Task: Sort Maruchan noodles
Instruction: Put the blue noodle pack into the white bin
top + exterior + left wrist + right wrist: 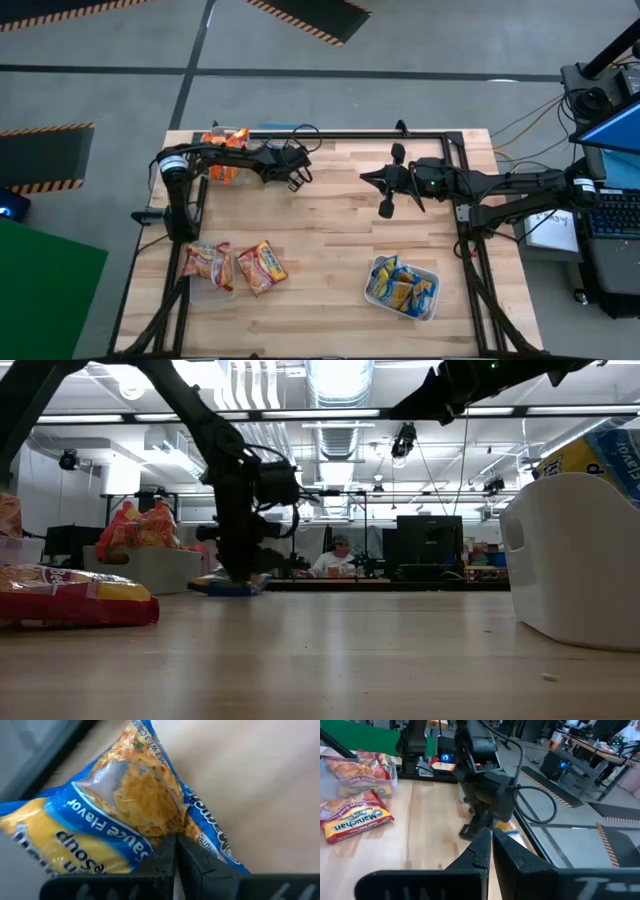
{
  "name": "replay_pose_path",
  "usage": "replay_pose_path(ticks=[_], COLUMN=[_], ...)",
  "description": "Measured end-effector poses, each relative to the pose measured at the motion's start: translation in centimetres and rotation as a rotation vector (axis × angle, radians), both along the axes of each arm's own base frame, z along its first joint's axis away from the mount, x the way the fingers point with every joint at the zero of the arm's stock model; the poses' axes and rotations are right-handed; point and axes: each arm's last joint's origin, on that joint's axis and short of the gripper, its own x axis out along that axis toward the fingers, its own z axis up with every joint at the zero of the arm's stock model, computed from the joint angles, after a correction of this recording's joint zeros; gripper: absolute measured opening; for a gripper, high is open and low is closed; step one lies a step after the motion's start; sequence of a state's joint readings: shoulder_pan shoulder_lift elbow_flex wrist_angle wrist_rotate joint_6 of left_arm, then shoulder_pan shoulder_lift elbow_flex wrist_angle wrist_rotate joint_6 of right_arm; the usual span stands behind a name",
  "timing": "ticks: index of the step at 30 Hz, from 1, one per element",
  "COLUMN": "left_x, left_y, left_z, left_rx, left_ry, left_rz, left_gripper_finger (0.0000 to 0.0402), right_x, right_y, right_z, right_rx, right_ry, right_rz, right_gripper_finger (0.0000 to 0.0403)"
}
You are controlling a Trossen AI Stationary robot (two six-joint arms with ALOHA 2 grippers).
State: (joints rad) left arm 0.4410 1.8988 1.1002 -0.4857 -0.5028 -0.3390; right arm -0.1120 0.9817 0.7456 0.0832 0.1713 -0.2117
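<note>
I have the counter (330,250) with tubs per colour: blue tub (430,298) at 5 o'clock. Left tool (175,851), at 11 o'clock, is clamped together on a blue Maruchan packet (125,805), pinching its edge. Right tool (491,837), at 1 o'clock, fingers together, waits empty.

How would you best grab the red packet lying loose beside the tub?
Probably from straight above, pinching the red packet by the edge away from the tub: it lies flat on the table, with that side free. The left gripper, far back, is shut on a blue packet.
</note>
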Motion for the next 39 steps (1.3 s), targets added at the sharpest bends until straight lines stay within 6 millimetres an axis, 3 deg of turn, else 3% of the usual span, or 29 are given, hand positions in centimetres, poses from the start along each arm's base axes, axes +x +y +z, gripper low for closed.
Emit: replay_pose_path(ticks=[4, 9, 16, 20, 25, 34, 39], left_x=[1.4, 1.8, -0.5, -2.2, -3.0, -1.8, -1.4], left_y=[-2.1, -5.3, -8.7, -9.1, -9.5, -10.2, -10.0], left_z=[1.4, 4.6, 7.7, 8.3, 7.7, 3.6, 2.4], left_rx=[-0.129, -0.114, -0.099, -0.065, -0.101, 0.051, 0.077], left_ry=[-0.085, -0.124, -0.199, -0.264, -0.319, -0.273, -0.250], left_rz=[-0.170, -0.422, -0.823, -0.781, -0.679, -0.660, -0.640], left_gripper_finger=[0.0000, 0.0000, 0.0000, 0.0001, 0.0034, 0.0175, 0.0218], right_x=[0.0, 0.0, -0.6, -1.0, -1.3, -1.6, -1.7], right_y=[0.0, 0.0, -0.6, -1.1, -1.7, -3.3, -3.7], right_z=[0.0, 0.0, 0.6, 1.0, 1.3, 1.4, 1.4], right_rx=[-0.010, -0.029, -0.068, -0.068, -0.071, -0.088, -0.098], right_ry=[0.003, 0.011, -0.009, -0.023, -0.042, -0.051, -0.049], right_rz=[0.001, 0.005, -0.015, -0.030, 0.028, -0.021, -0.006], right_gripper_finger=[0.0009, 0.0009, 0.0009, 0.0009, 0.0009, 0.0009, 0.0009])
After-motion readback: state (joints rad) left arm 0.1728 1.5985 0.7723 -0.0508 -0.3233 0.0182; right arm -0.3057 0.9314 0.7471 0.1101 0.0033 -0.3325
